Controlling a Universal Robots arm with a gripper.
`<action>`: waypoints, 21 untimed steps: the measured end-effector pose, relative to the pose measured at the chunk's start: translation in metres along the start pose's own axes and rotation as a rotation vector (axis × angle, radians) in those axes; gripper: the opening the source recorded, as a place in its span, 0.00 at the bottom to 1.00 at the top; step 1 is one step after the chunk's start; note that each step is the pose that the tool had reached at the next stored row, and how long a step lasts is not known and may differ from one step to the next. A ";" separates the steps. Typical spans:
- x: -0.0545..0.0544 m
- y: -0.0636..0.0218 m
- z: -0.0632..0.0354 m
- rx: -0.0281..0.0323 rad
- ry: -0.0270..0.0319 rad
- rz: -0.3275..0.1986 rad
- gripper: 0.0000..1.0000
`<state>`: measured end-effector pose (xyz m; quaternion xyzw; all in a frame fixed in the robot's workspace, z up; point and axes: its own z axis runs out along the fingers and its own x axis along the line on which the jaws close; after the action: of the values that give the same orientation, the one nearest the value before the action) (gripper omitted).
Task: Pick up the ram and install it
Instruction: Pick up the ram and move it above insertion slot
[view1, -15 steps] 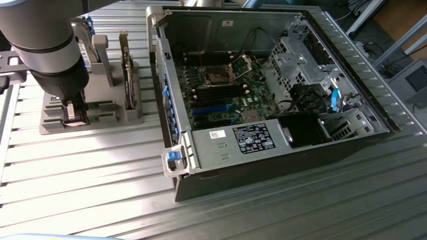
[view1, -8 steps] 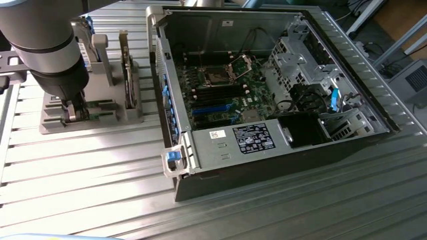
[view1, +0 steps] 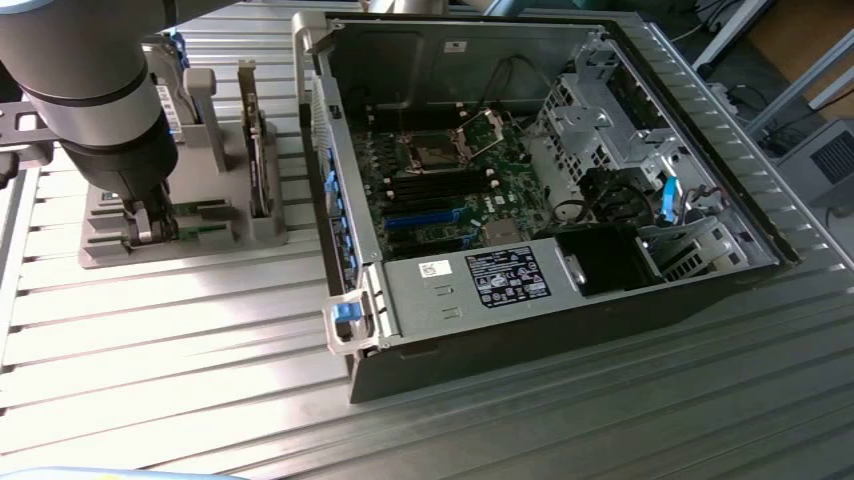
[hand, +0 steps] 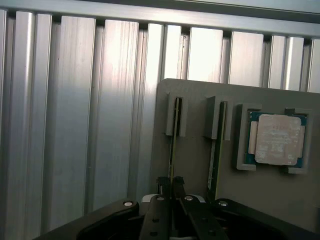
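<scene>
Ribbed aluminium table (view1: 174, 330); grey holder (view1: 107, 255) at the exterior view's left, open PC case (view1: 534, 330) to its right. Gripper (hand: 172, 186) is down on the holder, fingers pinched together on the edge of the ram (hand: 173, 145), which stands on edge in its slot. Second stick (hand: 216, 150) stands just beside it, between it and the processor (hand: 278, 139).

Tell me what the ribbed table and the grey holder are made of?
The table looks like bare metal, likely aluminium: silvery, ribbed, bright glare. The grey holder looks like matte plastic: flat colour, no shine, but that's a guess.
</scene>
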<state>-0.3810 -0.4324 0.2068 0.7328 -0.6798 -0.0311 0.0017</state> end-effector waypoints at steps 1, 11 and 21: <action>0.000 0.0000 -0.0005 0.0000 0.0000 0.000 0.13; -0.001 0.0012 -0.0273 0.0000 -0.0011 0.000 0.13; -0.002 0.0023 -0.0513 0.0003 -0.0041 0.000 0.13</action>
<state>-0.3809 -0.4324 0.2582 0.7328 -0.6797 -0.0325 0.0003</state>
